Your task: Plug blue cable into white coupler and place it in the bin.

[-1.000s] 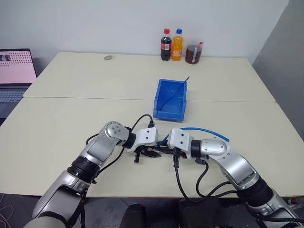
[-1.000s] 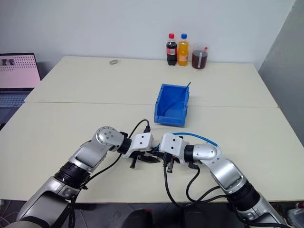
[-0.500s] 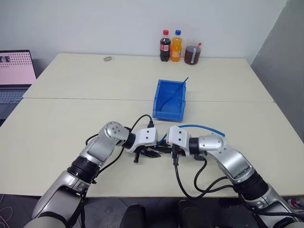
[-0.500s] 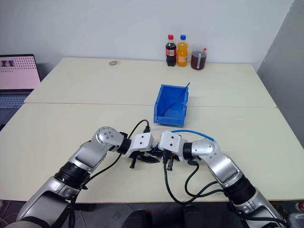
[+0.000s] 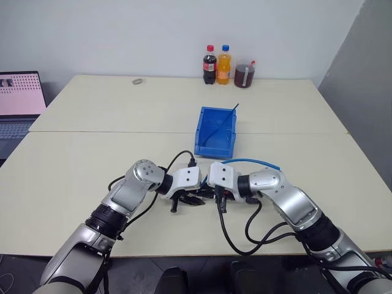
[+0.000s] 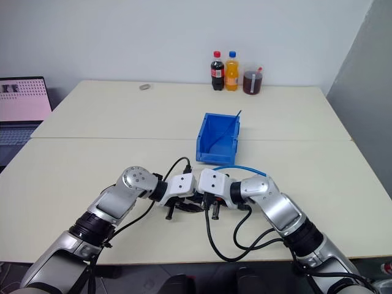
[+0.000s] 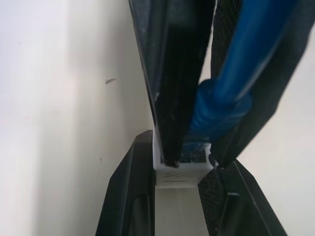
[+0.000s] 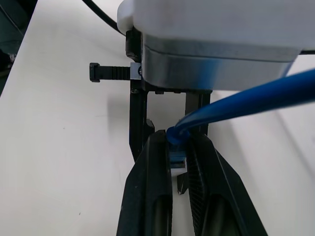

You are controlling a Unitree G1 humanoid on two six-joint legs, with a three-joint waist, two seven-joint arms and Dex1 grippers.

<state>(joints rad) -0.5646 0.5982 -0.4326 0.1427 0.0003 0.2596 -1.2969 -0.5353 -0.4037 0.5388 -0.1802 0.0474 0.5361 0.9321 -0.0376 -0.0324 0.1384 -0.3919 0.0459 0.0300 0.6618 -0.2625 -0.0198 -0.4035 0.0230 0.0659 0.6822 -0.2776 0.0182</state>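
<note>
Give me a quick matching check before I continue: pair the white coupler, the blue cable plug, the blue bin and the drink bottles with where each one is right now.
Things:
1. white coupler
2. blue cable plug
3. bin
4. drink bottles

Places:
A. at the table's far edge by the wall
B. clamped in the left gripper
C. mid-table, just beyond both grippers
D. pinched in the right gripper, at the coupler's socket

Pairs: 1-B, 2-D, 3-C, 4-A

Both arms are silver-grey metal tubes with black ribbed joint bands and rounded elbow housings. Each ends in a white boxy wrist block bearing the left gripper point(image 5: 191, 199) and right gripper point(image 5: 211, 195), two slim black fingers each, with black cables looping beside it.
</note>
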